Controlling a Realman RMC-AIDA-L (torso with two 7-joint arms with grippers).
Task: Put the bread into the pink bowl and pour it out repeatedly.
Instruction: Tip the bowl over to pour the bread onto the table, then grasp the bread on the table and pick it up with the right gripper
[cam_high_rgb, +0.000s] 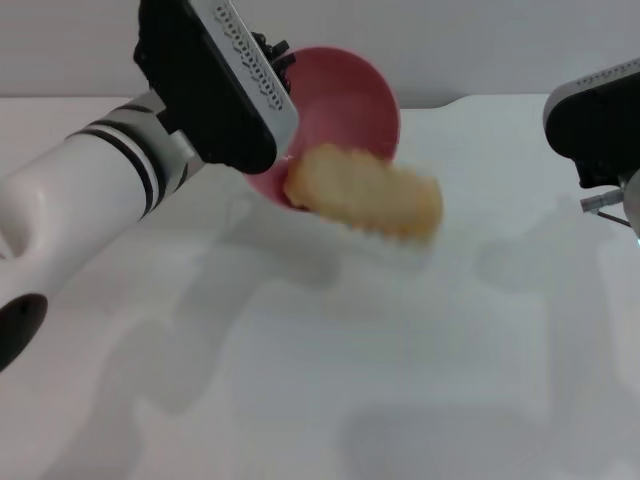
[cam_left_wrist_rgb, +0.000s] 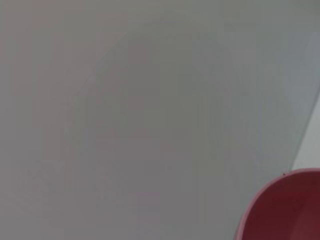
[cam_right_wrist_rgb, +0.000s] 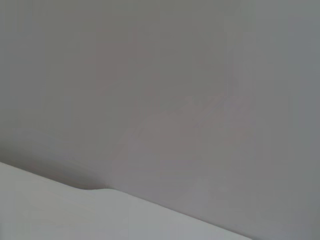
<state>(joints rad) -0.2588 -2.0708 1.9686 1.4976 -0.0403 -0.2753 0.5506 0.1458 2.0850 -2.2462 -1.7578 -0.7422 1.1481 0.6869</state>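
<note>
The white counter (cam_high_rgb: 300, 400) lies open toward six o'clock. The left pincer (cam_high_rgb: 275, 120) holds the glossy pink plastic bowl (cam_high_rgb: 350, 100) tipped; its grip state is hidden. The ridged golden-tan bread (cam_high_rgb: 365, 193) sits blurred at the bowl's five-o'clock rim. The right pincer (cam_high_rgb: 600, 130) is parked at three o'clock.

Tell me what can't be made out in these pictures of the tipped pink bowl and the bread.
- Left gripper: in the head view its own black body covers its hold on the round glossy pink plastic bowl.
- Ridged golden-tan bread loaf: motion-blurred in the head view.
- Bowl: the left wrist view shows only its rim.
- Right gripper: cut off by the head view's edge.
</note>
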